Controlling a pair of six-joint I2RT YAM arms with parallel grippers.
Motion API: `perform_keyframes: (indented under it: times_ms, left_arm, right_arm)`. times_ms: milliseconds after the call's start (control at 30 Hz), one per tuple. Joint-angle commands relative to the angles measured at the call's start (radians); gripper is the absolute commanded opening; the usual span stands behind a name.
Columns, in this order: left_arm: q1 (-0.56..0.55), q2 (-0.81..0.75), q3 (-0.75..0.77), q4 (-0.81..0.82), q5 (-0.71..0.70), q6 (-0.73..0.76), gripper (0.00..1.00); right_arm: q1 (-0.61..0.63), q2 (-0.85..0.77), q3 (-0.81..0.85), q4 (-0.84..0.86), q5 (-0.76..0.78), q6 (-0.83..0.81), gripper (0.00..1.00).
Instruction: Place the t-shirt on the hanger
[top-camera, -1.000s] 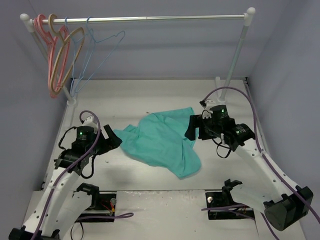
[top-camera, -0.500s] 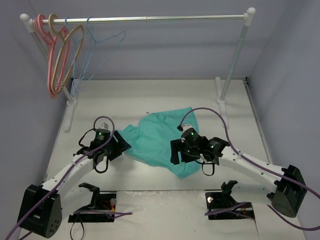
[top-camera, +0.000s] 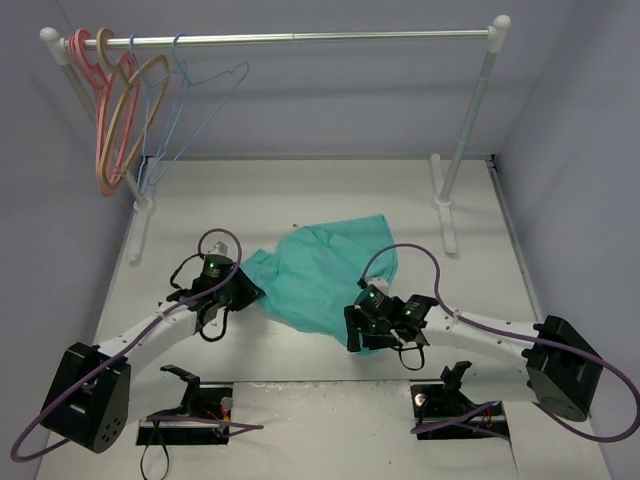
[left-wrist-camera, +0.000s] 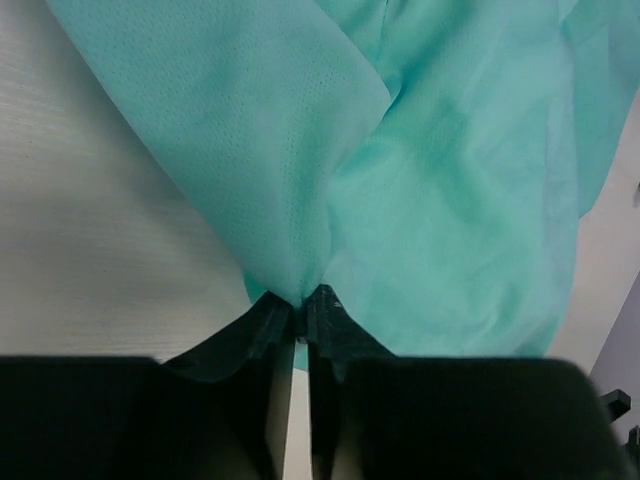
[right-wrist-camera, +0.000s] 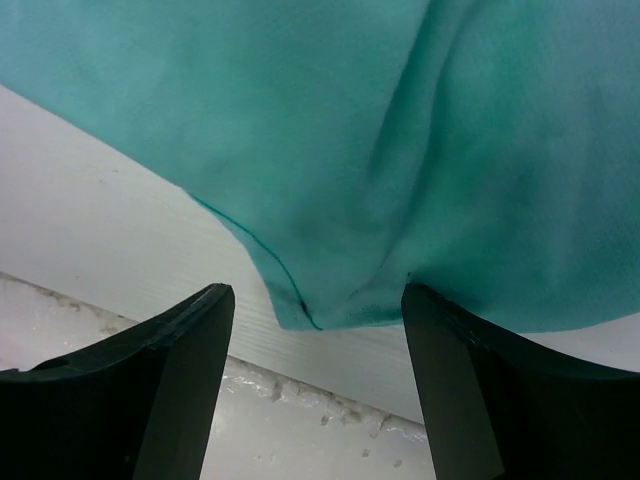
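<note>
You are looking down on a pale bench with a clothes rail across its far side. The t-shirt lies crumpled on the bench in the middle, between your two arms and well apart from the rail.

Your left arm has reached in from the left since a second ago, when it sat further back with its jaws spread wide. Its jaws have now narrowed to a thin slit and pinch a fold at the shirt's left edge; the left wrist view shows the teal cloth gathered to a point right at the fingertips.

Your right arm has swung from the shirt's far right side to its near corner. Its jaws stand wide, one finger on each side of the hem corner. They appear not to be gripping the cloth, though the view is too close to be sure they are clear of it.

The hanger, one of two thin light-blue wire ones, hangs at the rail's left end beside a tan hanger and a pink hanger, all where they were before.
</note>
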Motion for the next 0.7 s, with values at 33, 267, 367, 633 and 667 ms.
perform_keyframes:
  times_ms: [33,267,367,633,667]
  left_arm:
    - [-0.008,-0.037,0.085,0.016,-0.011,0.011,0.06]
    - [-0.006,-0.097,0.164,-0.107,-0.034,0.04,0.0]
    - [-0.006,-0.14,0.241,-0.193,-0.062,0.069,0.0]
    - [-0.004,-0.184,0.795,-0.426,-0.235,0.312,0.0]
    - [-0.004,-0.163,0.86,-0.435,-0.241,0.339,0.0]
  right_arm:
    - [0.025,0.034,-0.011,0.047,0.048,0.056,0.68]
    - [0.048,0.091,-0.006,0.062,0.106,0.061,0.19]
    - [0.076,0.07,0.084,-0.023,0.211,0.027,0.0]
    - [0.079,-0.05,0.727,-0.228,0.516,-0.426,0.0]
    - [0.079,-0.049,0.793,-0.223,0.534,-0.48,0.0]
